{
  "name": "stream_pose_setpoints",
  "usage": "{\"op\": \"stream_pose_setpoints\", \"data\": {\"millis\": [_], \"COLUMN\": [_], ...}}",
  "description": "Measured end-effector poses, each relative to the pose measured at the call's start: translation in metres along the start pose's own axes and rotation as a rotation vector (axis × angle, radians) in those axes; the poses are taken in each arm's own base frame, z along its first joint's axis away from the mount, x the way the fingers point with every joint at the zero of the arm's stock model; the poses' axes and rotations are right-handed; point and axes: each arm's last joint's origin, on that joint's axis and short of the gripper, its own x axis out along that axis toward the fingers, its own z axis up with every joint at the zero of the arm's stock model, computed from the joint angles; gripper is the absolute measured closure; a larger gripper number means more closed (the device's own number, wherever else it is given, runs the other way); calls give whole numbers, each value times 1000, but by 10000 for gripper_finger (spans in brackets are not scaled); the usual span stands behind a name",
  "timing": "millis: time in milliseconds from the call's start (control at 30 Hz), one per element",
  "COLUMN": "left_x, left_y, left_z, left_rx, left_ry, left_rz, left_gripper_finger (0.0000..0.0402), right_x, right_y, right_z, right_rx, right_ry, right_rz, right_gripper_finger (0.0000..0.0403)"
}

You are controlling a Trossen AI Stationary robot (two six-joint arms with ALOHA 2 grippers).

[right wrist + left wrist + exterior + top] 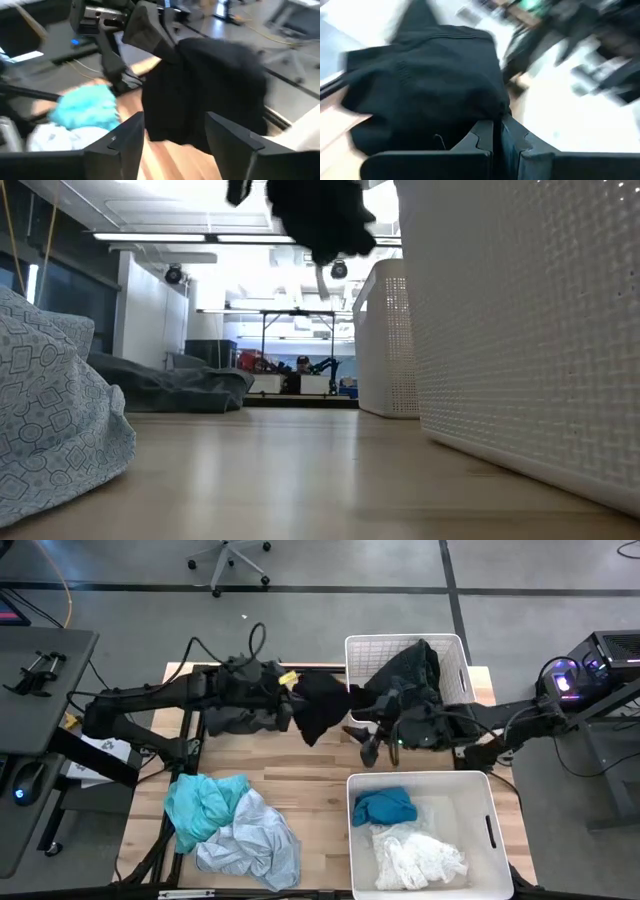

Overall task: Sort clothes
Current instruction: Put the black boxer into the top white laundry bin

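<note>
My left gripper [296, 692] is shut on a black garment [320, 708] held above the table's far middle. The garment also shows in the low view [318, 215] and in the left wrist view [425, 85]. My right gripper [369, 748] is open and empty just right of the garment, its fingers [125, 140] pointing toward the garment [210, 95]. A charcoal garment [235, 720] lies on the table under my left arm. A teal garment [203, 805] and a pale patterned one [252, 843] lie heaped at the near left. My left gripper pinches a bunched part of the black garment [492, 107] between its two fingers, coming from the table's left. One layer or several, I cannot tell. The garment hangs slack below and beyond the fingers, clear of the table.
A white slatted bin [365, 650] at the far right holds dark clothes [420, 670] draped over its rim. A second white bin [480, 790] at the near right holds a teal piece [385, 806] and a white piece [418, 858]. Bare wood lies between the heap and the bins.
</note>
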Motion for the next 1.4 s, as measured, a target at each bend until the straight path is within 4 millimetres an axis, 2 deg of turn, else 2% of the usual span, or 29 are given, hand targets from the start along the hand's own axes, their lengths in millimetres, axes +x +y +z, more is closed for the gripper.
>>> {"op": "stream_pose_setpoints", "data": {"millis": [167, 300, 467, 600, 700, 767, 967, 1000, 1067, 1167, 1300, 1400], "left_x": [-2, -2, 5, 16, 23, 25, 25, 25, 26, 26, 27, 27], "left_y": [-9, -11, -14, -18, -23, -25, -27, -26, -22, -12, 2, 8], "left_z": [12, 13, 8, 4, 2, 0, -1, 0, 1, 0, -6, -9], "left_rx": [-16, -41, 6, 10, 20, 23, 17, 18, 28, 13, -1, 9], "left_ry": [-97, -95, -44, -2, 5, 11, 13, 12, 13, 48, 134, 151], "left_rz": [-122, -170, -231, -292, -337, -350, -359, -355, -335, -281, -188, -92], "left_gripper_finger": [401, 401, 401, 401, 401, 401, 395, 389, 374, 350, 332, 330], "right_x": [2, 3, 19, 39, 53, 59, 58, 55, 45, 22, -8, -18], "right_y": [0, -1, -7, -9, -5, 0, 4, 3, -3, -19, -55, -85], "right_z": [13, 17, 16, 10, 2, -3, -7, -7, -5, 1, 15, 18], "right_rx": [-67, -227, -431, -466, -435, -413, -261, -243, -199, -151, -106, -63], "right_ry": [-101, -139, -111, -66, -18, 3, 47, 58, 83, 135, 173, 203], "right_rz": [34, 28, 20, 100, 176, 207, 218, 214, 154, -27, -330, -556], "right_gripper_finger": [150, 116, 112, 119, 142, 178, 360, 376, 379, 364, 375, 383]}}
